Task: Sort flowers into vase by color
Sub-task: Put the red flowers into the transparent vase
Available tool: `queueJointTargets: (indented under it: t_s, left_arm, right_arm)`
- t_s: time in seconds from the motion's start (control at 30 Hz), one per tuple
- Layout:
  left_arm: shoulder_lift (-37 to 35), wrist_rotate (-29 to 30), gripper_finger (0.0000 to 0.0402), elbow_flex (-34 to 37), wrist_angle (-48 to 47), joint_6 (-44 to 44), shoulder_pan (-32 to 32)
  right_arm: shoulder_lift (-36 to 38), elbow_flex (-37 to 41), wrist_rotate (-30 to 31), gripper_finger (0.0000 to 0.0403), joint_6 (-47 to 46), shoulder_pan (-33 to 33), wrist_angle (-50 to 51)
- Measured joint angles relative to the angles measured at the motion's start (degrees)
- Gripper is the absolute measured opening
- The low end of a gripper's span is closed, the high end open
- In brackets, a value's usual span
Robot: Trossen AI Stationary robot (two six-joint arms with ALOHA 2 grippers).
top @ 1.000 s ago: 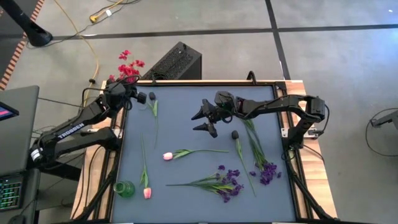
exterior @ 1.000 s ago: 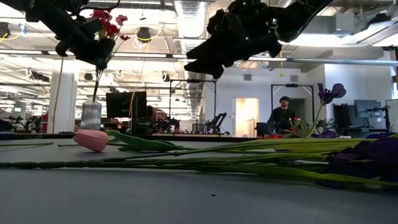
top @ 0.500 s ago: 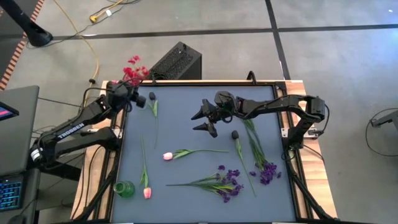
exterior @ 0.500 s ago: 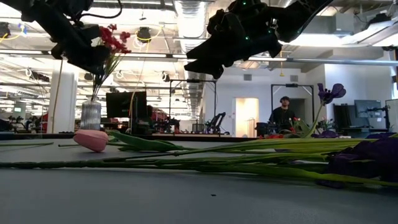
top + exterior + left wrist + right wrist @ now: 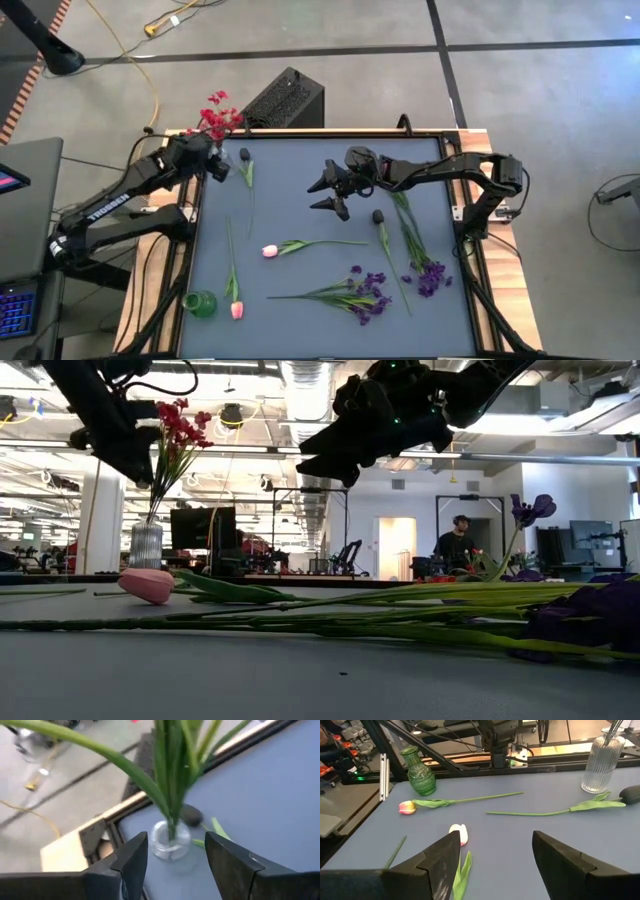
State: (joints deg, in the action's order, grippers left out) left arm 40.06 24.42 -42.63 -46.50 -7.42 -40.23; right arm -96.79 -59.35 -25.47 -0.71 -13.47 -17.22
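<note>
**Q:** Where is the left gripper (image 5: 212, 163), and what do its jaws hold?

**A:** It hovers over the far left corner of the blue tabletop (image 5: 300, 200), jaws spread and pinching nothing. In its wrist view the two dark fingers (image 5: 131, 862) stand apart on either side of a clear glass vase (image 5: 170, 839). The red blossom spray (image 5: 216, 114) stands in that vase, its green stems (image 5: 172, 765) rising between the fingers without touching them.

**Q:** And the right gripper (image 5: 330, 190)?

**A:** It hangs above the middle of the tabletop, jaws spread and empty.

**Q:** Where do the other flowers lie?

**A:** All flat on the tabletop. A dark-budded stem (image 5: 246, 170) lies just beside the clear vase. A pink tulip (image 5: 270, 250) lies near the centre, stem running toward the right arm. A second pink tulip (image 5: 236, 308) lies at the near left, just beside a green glass vase (image 5: 200, 303). Another dark-budded stem (image 5: 380, 218) and two purple iris bunches (image 5: 368, 295) (image 5: 432, 276) occupy the near right.

**Q:** Anything behind the table?

**A:** A person (image 5: 458, 545) stands far back in the room in the low view.
</note>
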Motion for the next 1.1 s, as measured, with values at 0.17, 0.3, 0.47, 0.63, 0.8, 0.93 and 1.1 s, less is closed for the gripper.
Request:
queueJointTargets:
  t_s: [0.17,0.3,0.47,0.63,0.8,0.93,1.1]
  left_arm:
    - [0.99,-15.92,0.0187,-4.31,-7.04,-2.55,0.0]
    - [1.3,-27.13,0.0187,-5.66,-11.41,-2.98,1.79]
    - [1.17,-29.86,0.0187,-5.66,-15.91,-6.14,8.2]
    - [1.17,-30.14,0.0187,-5.66,-16.57,-10.74,18.49]
    - [1.19,-27.88,0.0187,-5.36,-7.56,-10.96,28.29]
    - [1.23,-24.06,0.0187,-3.86,3.4,-9.34,33.59]
    - [2.38,-23.91,0.0187,-1.18,14.74,-7.22,38.6]
  right_arm:
    - [0.0,0.0,0.0,0.0274,-3.25,0.0,0.04]
    - [0.17,0.0,-0.93,0.0274,-7.51,-0.01,0.76]
    - [1.33,-1.29,-5.92,0.0274,-8.35,0.09,9.52]
    - [1.51,-4.46,-6.11,0.0274,-8.94,2.1,22.75]
    - [1.51,-7.58,-6.09,0.0274,-9.52,5.88,33.1]
    - [1.49,-9.84,-5.2,0.0274,-9.69,9.41,42.05]
    - [1.46,-11.77,0.42,0.0274,-10.27,13.1,51.14]
